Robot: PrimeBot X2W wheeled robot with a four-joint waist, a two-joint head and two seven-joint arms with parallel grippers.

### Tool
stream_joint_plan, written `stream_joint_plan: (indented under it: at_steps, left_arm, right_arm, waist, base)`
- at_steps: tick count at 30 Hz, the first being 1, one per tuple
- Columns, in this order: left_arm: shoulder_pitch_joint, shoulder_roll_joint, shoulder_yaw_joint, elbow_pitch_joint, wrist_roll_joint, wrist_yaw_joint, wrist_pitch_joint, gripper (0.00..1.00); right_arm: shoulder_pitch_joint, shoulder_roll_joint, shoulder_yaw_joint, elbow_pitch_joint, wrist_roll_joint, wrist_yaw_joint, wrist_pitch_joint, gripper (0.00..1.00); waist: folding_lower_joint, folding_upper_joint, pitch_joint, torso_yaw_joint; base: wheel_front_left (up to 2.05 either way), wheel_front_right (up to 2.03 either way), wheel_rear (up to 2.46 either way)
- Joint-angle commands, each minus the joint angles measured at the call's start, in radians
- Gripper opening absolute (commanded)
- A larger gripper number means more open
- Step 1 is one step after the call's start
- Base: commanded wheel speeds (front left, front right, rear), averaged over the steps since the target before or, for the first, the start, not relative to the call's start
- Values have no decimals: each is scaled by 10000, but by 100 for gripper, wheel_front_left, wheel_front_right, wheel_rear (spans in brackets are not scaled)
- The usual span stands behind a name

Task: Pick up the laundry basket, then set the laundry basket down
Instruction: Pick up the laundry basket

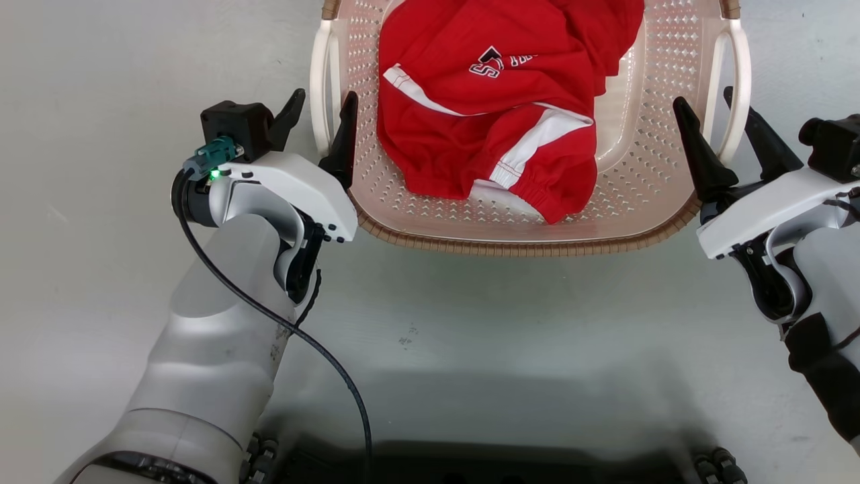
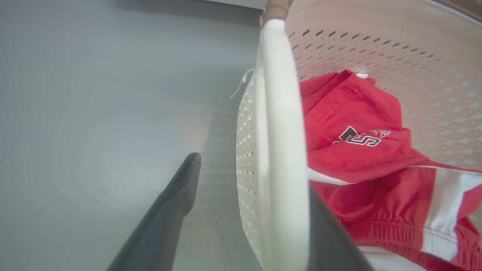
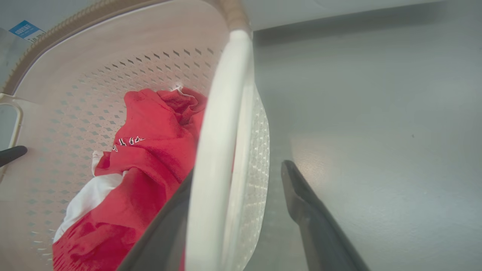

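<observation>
Laundry basket sat on floor between my arms. My left gripper and right gripper gaped astride white handles (one finger inside, one outside). Best, I judged: clamp together, lift level.

The laundry basket is made of pale pink plastic, with lots of little holes in its walls. It is shaped like a box with round corners. A brown rim that looks like woven straw goes around the top. The left handle and the right handle are white loops (each one stands a little out from its wall). The basket sits upright on the grey floor, open side up. Its far end runs off the top of the head view. Red clothes with white stripes lie bunched up inside, covering most of the bottom.
</observation>
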Motion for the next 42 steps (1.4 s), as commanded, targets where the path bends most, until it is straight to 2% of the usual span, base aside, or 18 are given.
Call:
stream_joint_plan:
  at_steps: [1,7,8,9,10,11,27,42]
  left_arm:
    - [100,275,113,37,-90,-54,-89,100]
    - [-80,275,68,210,-136,-55,-89,100]
    - [-99,275,59,227,-151,-55,-89,96]
    - [-119,275,42,237,-172,-55,-89,75]
    - [-129,275,13,248,-224,-55,-89,12]
    - [-125,275,-46,201,-337,-55,-89,0]
    - [-385,313,-785,793,-1196,-55,-89,0]
    - [-168,357,-1866,1513,-2178,-55,-70,0]
  right_arm:
    - [274,42,202,-7,124,39,-135,100]
    - [136,53,264,-17,164,39,-135,100]
    - [119,55,267,-26,168,39,-135,100]
    - [101,58,262,-41,179,39,-135,100]
    - [85,66,259,-53,200,39,-135,35]
    - [68,73,278,-74,224,39,-135,0]
    - [-260,46,508,612,398,39,-135,0]
    - [-634,166,1229,2531,848,39,-135,0]
  waist:
    - [0,0,39,-15]
    - [0,0,116,-39]
    - [0,0,130,-46]
    - [0,0,145,-55]
    - [0,0,163,-73]
    - [0,0,179,-91]
    - [0,0,40,-241]
    - [0,0,-681,-253]
  base:
    - [0,0,0]
    - [0,0,0]
    - [0,0,0]
    - [0,0,0]
    - [0,0,0]
    - [0,0,0]
    - [0,0,0]
    - [0,0,0]
